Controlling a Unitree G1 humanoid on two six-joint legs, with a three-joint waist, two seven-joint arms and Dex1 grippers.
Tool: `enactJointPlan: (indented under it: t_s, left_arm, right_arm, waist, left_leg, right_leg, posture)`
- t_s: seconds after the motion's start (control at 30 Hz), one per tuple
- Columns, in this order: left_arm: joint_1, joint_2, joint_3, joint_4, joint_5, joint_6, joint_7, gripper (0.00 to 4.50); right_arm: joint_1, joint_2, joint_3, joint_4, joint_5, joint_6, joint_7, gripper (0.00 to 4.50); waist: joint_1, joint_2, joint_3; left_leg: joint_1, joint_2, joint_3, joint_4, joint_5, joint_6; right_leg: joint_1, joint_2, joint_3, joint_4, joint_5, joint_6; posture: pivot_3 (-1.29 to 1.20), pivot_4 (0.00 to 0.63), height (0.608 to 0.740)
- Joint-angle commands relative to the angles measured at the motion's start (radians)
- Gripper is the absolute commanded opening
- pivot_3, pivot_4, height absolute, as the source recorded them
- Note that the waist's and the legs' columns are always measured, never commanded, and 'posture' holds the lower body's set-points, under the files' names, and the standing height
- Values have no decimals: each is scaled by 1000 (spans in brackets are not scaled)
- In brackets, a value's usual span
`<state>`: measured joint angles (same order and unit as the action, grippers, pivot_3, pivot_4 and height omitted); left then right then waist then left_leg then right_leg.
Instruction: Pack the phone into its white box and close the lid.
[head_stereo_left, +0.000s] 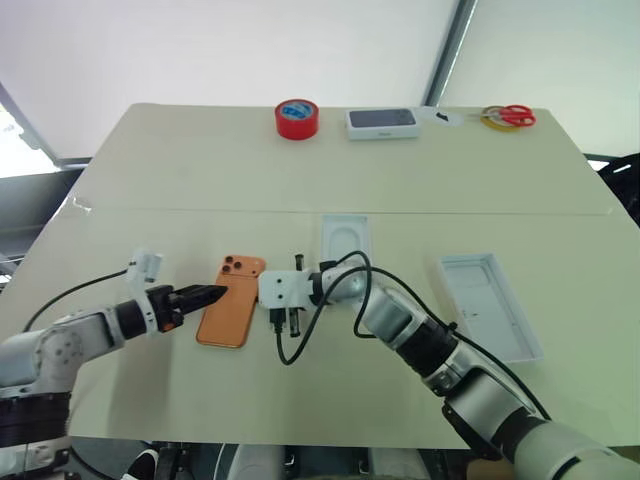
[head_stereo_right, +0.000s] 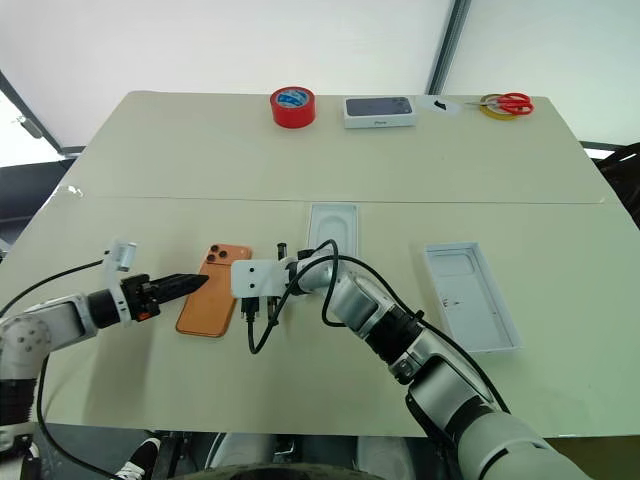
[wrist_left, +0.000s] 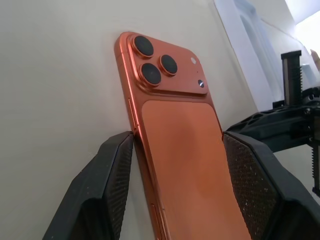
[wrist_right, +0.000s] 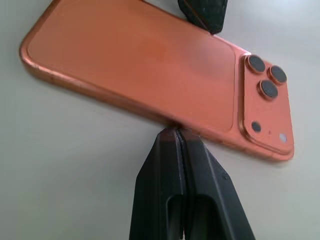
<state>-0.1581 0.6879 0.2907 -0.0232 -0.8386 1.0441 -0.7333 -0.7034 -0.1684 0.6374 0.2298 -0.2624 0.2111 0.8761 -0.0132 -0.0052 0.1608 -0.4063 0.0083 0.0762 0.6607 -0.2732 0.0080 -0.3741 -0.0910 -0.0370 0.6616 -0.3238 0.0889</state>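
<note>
A: Where do you stand on the phone?

B: You are at the pick-up step. The phone lies camera side up near the desk's front edge, left of centre, not yet lifted. Your left end effector has its 2 fingers part open beside the phone, tips at its left long edge near the middle, not astride it. It has not closed on it.

A: And my right?

B: Your right end effector is closed, holding nothing, its tip up against the phone's long right edge, as if bracing it.

A: What does the next move call for?

B: I judge you must bring the left fingers astride the phone and close them squarely on the 2 long edges, then lift without tipping. The phone is thin and slick, so a shallow pinch may slip.

A: Where does it go?

B: The open box sits just behind your right wrist, close to the phone. The box's lid lies near the right edge.

A: Anything in the way?

B: Your own right arm crosses the path to the box. Tape, a closed box and scissors sit along the far edge, well clear.
</note>
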Motion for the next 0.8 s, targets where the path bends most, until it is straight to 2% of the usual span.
enactJointPlan:
  t_s: [0.03,0.27,0.47,0.8]
  left_arm:
    - [-7,-78,-94,-34,-61,136,14,2972]
    - [-73,-99,-54,-98,-94,240,59,2972]
    - [-91,-114,41,-33,-124,273,94,2972]
    - [-54,-103,74,25,-137,255,63,2972]
  right_arm:
    - [-8,8,-15,5,-5,13,-8,25]
    - [0,6,-20,7,-4,14,-16,25]
    - [-3,7,-22,12,-5,10,-20,25]
    - [-4,-2,-21,17,-10,-5,-19,25]
  waist:
    - [3,2,-1]
    - [-3,1,-1]
    - [-8,0,-1]
    - [-18,-1,-1]
  left_leg:
    - [0,0,0,0,0,0]
    - [-1,-2,-1,0,-1,2]
    - [-2,-2,0,0,-1,2]
    - [-2,-2,0,0,-1,2]
  right_leg:
    - [0,0,0,0,0,0]
    - [1,-2,-1,0,0,0]
    - [1,-2,-1,1,0,0]
    - [1,-1,-1,1,0,0]
  posture:
    - [0,150,730]
    - [0,150,730]
    - [0,150,730]
    - [0,150,730]
